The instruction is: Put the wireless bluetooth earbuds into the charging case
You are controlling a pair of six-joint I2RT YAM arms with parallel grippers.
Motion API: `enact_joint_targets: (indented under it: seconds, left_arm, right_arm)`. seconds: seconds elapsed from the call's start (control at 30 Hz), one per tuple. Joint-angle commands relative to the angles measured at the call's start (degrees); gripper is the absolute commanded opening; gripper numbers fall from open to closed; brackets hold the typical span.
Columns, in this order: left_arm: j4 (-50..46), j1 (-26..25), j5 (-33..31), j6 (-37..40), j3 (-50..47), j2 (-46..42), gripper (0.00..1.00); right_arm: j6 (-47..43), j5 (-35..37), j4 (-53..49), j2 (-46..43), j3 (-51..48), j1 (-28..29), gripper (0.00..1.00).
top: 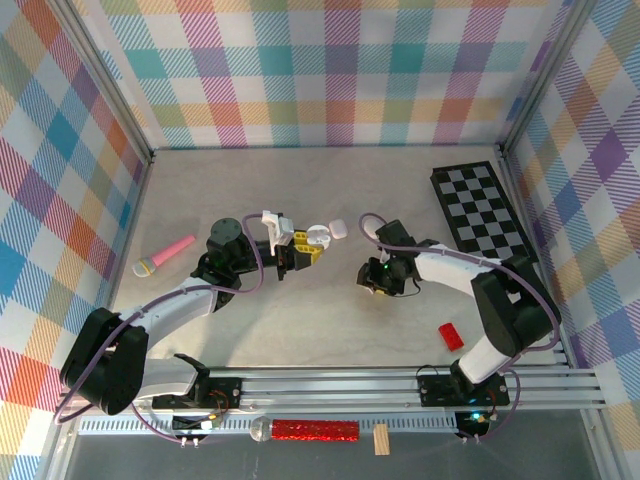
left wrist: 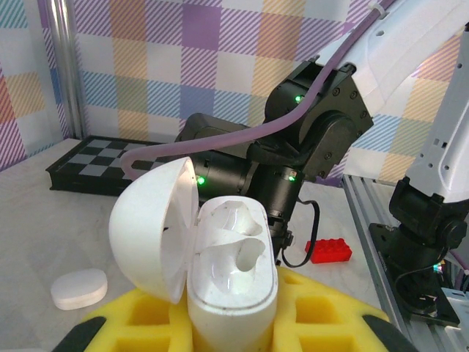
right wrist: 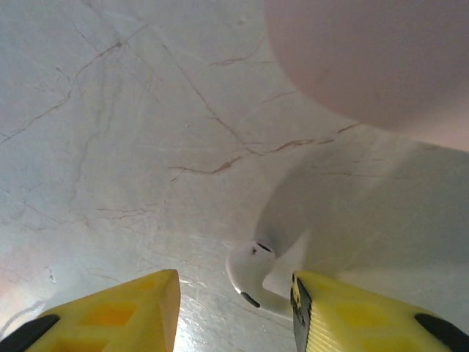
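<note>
The left jaws clamp the charging case [left wrist: 234, 293] with its lid open so a bud can go in, while the right jaws sit apart around a white earbud [right wrist: 249, 273] on the bench [right wrist: 110, 110], likely ready to pinch it.

Table [top: 330, 180] holds earbud [right wrist: 253, 273], checkerboard [top: 483, 210], red block [top: 451, 335], microphone [top: 164, 256].

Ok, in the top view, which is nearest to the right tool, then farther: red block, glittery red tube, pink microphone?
1. Red block, right side, near the rail.
2. Glittery red tube, bottom edge, past the rail.
3. Pink microphone, far left of the table.
</note>
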Motion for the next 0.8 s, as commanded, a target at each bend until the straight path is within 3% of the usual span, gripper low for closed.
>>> enact_joint_targets:
  seconds: [0.0, 0.2, 0.4, 0.77]
  left_arm:
    - [-0.4, 0.6, 1.0, 1.7, 0.8, -1.8, 0.05]
    - [-0.7, 0.6, 1.2, 2.0, 1.3, -1.5, 0.05]
    - [-1.1, 0.6, 1.0, 3.0, 0.3, -2.4, 0.05]
    - [-9.3, 0.5, -3.0, 3.9, -6.5, -13.9, 0.05]
  right_arm:
    - [-2.1, 1.6, -1.7, -3.0, 1.0, -0.2, 0.44]
    - [-12.6, 3.7, -13.1, 0.6, 8.4, 0.8, 0.45]
    - [-24.6, 11.5, -30.5, 9.9, 21.4, 4.9, 0.44]
    - [-31.3, 15.6, -47.2, 24.1, 37.4, 7.8, 0.41]
